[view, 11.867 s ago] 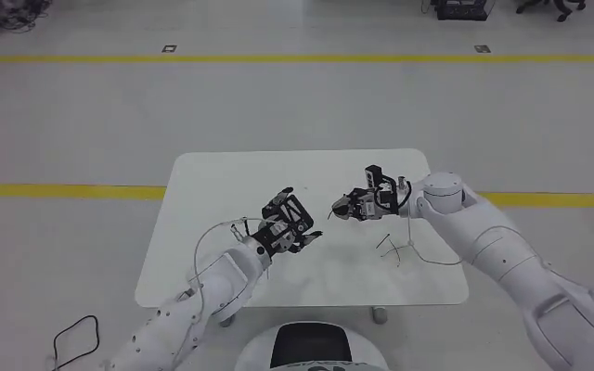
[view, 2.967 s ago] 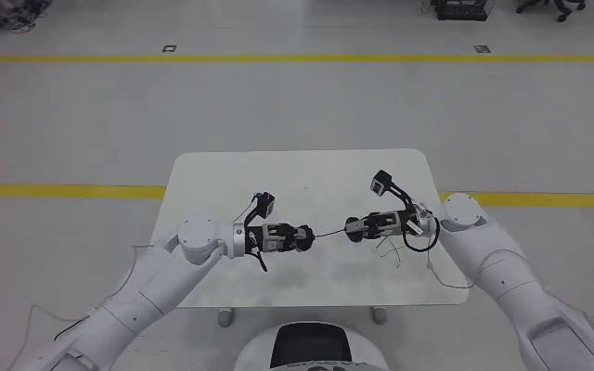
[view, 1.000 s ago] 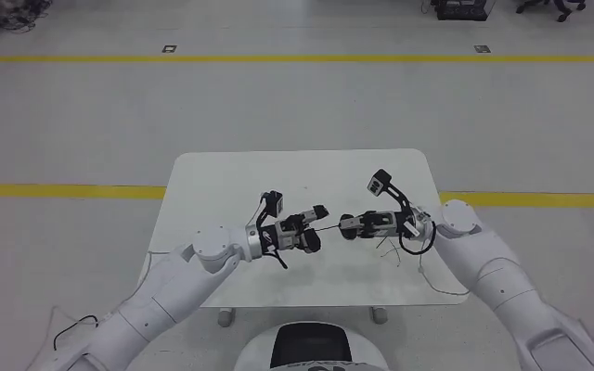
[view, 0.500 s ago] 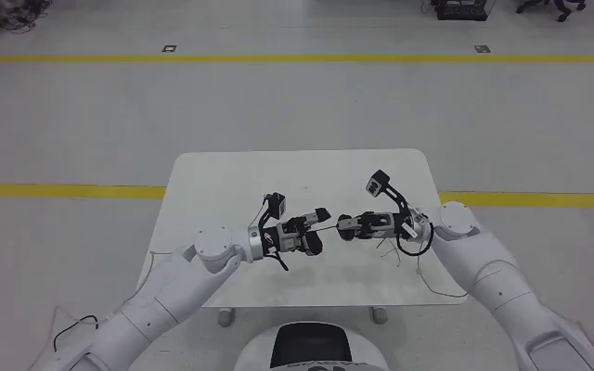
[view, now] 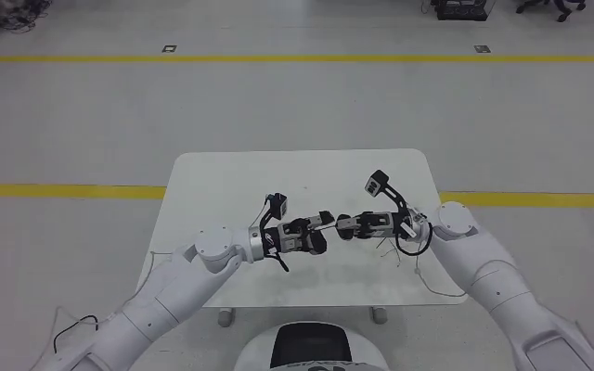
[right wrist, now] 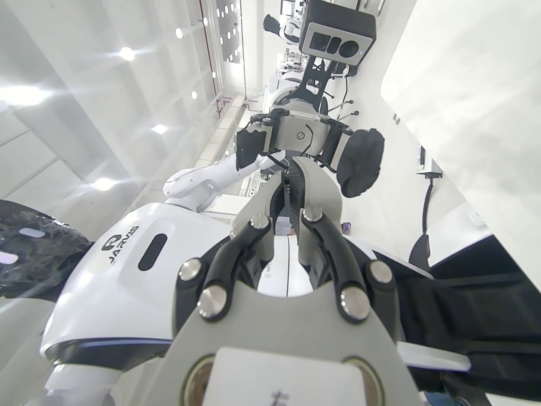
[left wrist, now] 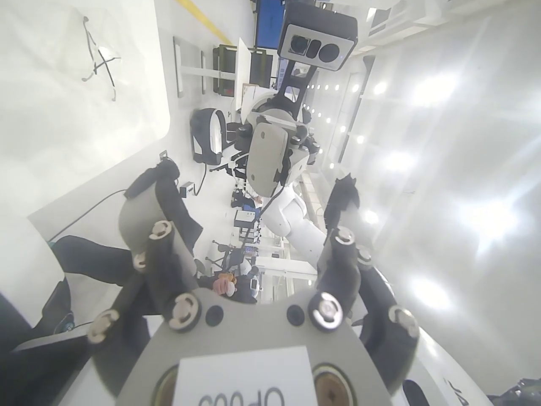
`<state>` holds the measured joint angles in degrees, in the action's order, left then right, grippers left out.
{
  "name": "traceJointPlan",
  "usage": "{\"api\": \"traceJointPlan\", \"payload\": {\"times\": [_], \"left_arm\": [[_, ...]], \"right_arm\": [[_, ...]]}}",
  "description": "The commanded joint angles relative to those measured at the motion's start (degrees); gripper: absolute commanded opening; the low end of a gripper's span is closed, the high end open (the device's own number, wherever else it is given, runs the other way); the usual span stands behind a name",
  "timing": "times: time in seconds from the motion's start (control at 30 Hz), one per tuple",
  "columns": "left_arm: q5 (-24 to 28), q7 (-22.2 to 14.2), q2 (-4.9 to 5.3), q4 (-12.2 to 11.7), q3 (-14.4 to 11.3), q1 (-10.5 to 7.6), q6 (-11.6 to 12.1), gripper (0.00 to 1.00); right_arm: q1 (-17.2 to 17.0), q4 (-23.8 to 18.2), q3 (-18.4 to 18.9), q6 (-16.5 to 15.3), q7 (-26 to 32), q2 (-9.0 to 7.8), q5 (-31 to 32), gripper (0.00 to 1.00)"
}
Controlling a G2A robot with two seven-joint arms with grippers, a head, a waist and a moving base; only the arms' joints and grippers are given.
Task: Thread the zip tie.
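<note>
centrally above table, left gripper spread wide, facing right gripper, pinched tight; whether it grips anything, cannot tell. loose zip ties on table beside right arm.

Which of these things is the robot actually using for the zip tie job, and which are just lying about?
In the job:
- zip tie, held by the shut right gripper
- left gripper, open, facing the right one

Lying about:
- loose ties, crossed over one another on the table near the right arm, touched by neither gripper
</note>
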<state>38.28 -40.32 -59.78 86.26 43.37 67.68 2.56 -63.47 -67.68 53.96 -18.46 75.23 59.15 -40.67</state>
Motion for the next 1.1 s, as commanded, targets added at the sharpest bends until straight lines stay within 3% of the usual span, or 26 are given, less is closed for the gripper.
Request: {"api": "traceJointPlan", "payload": {"times": [0.0, 0.5, 0.87, 1.07], "left_arm": [[0.1, 0.0, -0.06, 0.0, 0.1, 0.08, 0.1, 0.62], [0.9, -1.6, -0.28, -0.3, 1.0, 0.56, 0.5, 0.31], [1.4, -2.9, -0.24, -0.1, 2.2, 1.06, 1.2, 0.27], [0.7, -3.6, -0.29, 0.1, 2.2, 1.24, 1.2, 0.25]], "right_arm": [[0.0, 0.1, 0.0, 0.1, 0.2, 0.08, 0.1, 0.0], [0.6, 2.0, 0.5, 2.2, 1.1, 0.6, 0.8, 0.0], [1.5, 3.9, 0.4, 5.4, 3.7, 0.78, 2.4, 0.0], [2.1, 4.3, -0.4, 5.4, 4.4, 1.05, 3.5, 0.0]]}}
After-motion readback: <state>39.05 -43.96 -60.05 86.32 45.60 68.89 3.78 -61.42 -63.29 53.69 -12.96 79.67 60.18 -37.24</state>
